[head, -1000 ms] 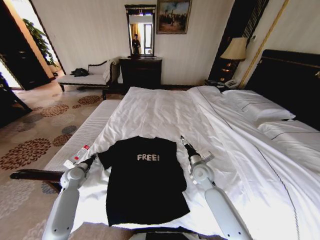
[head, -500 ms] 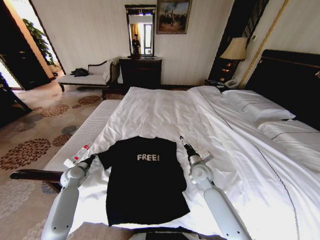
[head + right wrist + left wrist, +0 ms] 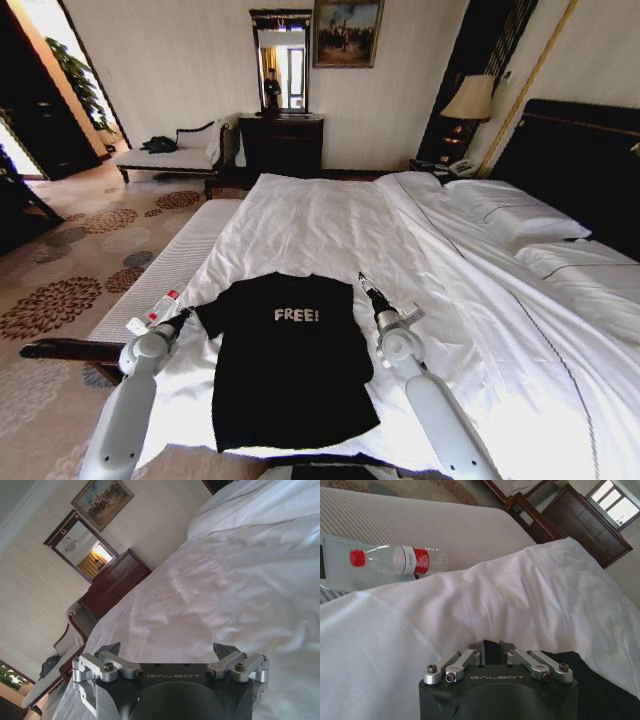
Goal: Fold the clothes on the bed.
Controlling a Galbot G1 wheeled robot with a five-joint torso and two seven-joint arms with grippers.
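Note:
The clothes are one black T-shirt [image 3: 285,365] with white "FREE!" lettering, lying flat and face up near the foot of the bed [image 3: 320,215]. My left gripper [image 3: 187,317] sits low at the edge of the shirt's left sleeve. In the left wrist view that gripper [image 3: 492,647] has its links folded in and its fingers slightly apart, with white sheet ahead and black cloth [image 3: 600,685] beside it. I cannot tell whether cloth is pinched. My right gripper [image 3: 363,283] hovers by the shirt's right shoulder. Its fingers [image 3: 111,649] stand wide apart over white sheet, holding nothing.
A clear water bottle [image 3: 160,305] with red cap and label lies on the striped bench [image 3: 165,265] left of the bed, also seen from the left wrist as the bottle [image 3: 395,560]. Pillows [image 3: 515,215] and a dark headboard [image 3: 580,160] are at the right. Patterned carpet lies to the left.
Both arms have barely moved. The shirt lies as before.

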